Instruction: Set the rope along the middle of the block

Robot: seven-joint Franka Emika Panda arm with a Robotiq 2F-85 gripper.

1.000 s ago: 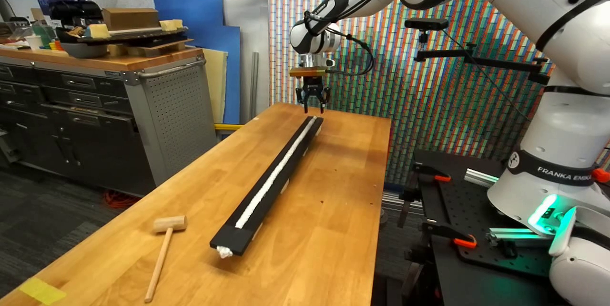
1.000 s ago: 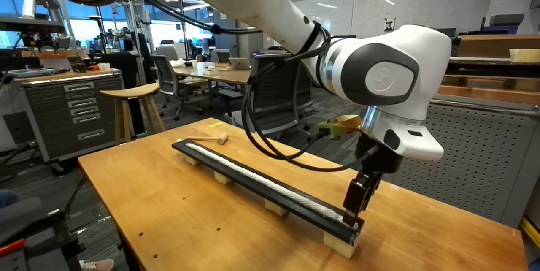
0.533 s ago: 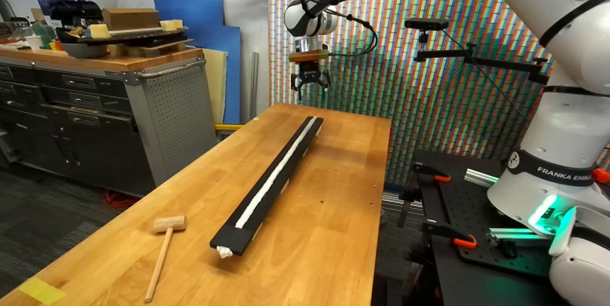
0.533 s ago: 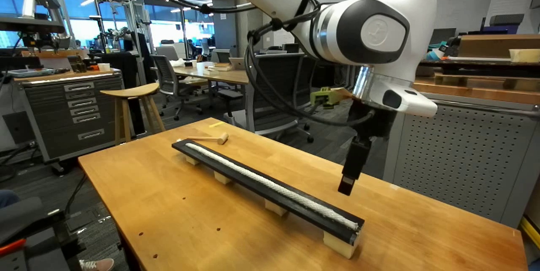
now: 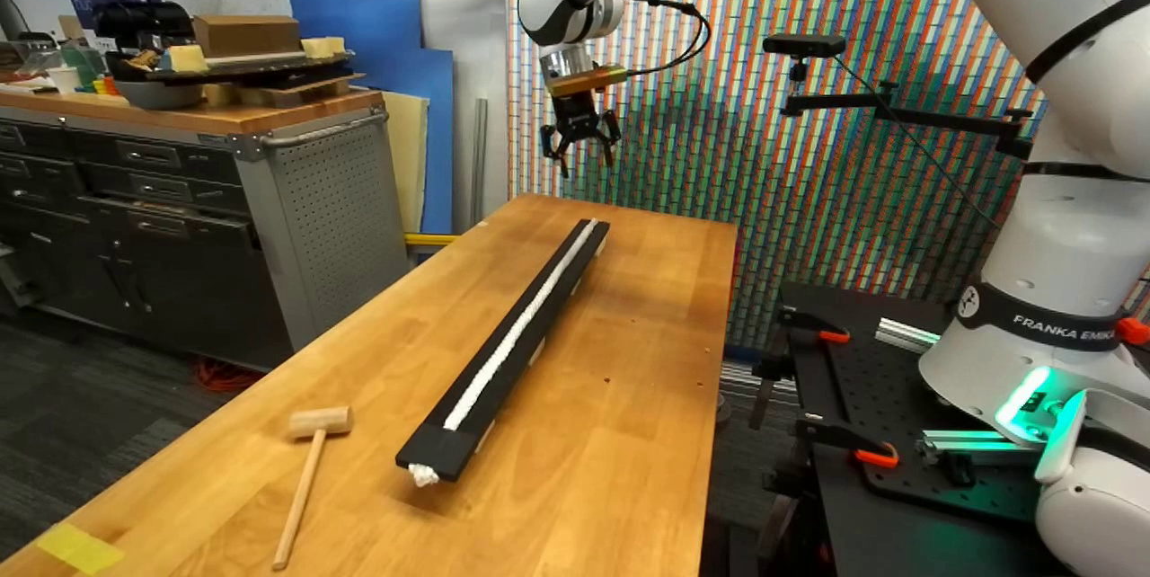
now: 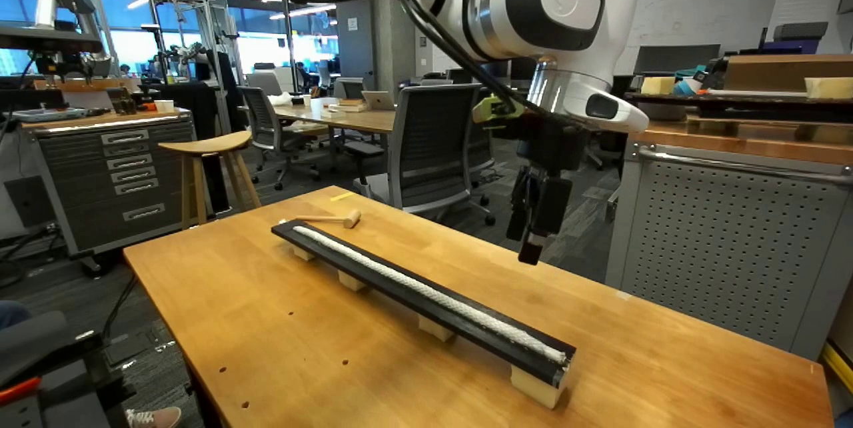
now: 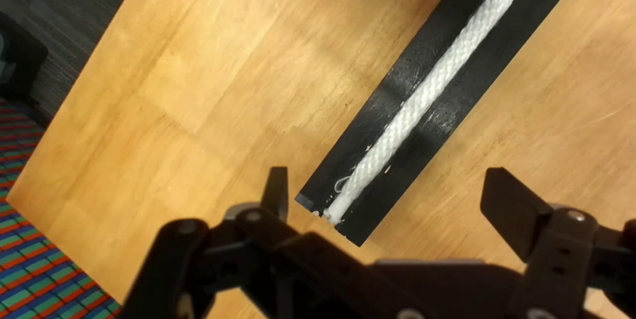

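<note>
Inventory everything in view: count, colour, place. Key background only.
table: one, light brown, both exterior views
block: one, black, lengthwise over table
supports: four visible, pale, under block
rope: one, white, along block's middle
mallet: one, pale wood, on table
tuft: one, white, at block's end
tape: one strip, yellow, on table
drawer cabinets: two, dark, beyond table
stool: one, pale wood, beyond table
chairs: several, dark grey, beyond table
patterned backdrop: one, multicoloured, beyond table
robot arm: one, white, over table
gripper: one, black, open, above table
</note>
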